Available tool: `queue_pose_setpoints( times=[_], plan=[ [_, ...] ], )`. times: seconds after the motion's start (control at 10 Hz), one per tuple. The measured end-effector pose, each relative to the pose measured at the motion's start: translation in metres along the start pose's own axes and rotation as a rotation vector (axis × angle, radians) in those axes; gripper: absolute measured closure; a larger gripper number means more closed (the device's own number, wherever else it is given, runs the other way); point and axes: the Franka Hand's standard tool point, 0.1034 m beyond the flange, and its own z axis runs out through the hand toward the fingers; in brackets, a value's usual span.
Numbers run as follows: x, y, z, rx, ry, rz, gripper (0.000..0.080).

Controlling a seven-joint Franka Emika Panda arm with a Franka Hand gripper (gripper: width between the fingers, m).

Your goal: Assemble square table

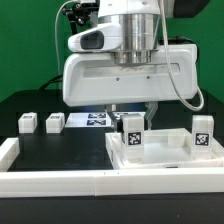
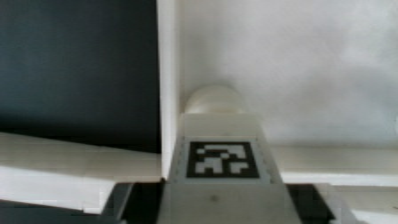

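Note:
The square table's white slab (image 1: 155, 158) lies at the exterior view's right, raised rim up. My gripper (image 1: 131, 110) is closing on a white tagged leg (image 1: 131, 129) that stands upright over the slab's corner nearest the exterior view's left. In the wrist view the same leg (image 2: 222, 150) sits between my dark fingers (image 2: 143, 203), with my gripper (image 2: 222, 198) still closing on it and the slab (image 2: 311, 80) beneath. I cannot tell whether the leg touches the slab. A second leg (image 1: 203, 130) stands upright at the slab's right side. Two more legs (image 1: 27, 123) (image 1: 54, 123) lie on the black table at the left.
The marker board (image 1: 92, 120) lies flat behind the leg between my fingers. Long white border bars run along the front (image 1: 60, 182) and the left edge (image 1: 6, 150) of the black table. A bar also shows in the wrist view (image 2: 71, 165).

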Motion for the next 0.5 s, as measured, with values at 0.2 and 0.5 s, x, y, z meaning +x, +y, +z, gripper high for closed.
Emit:
queue_pose_setpoints(
  times=[0.2,0.5],
  plan=[
    [0.0000,-0.0001,0.0000,0.000,0.000,0.018,0.0510],
    [-0.0003,-0.0008,0.0007,0.007,0.019,0.206,0.0510]
  ],
)
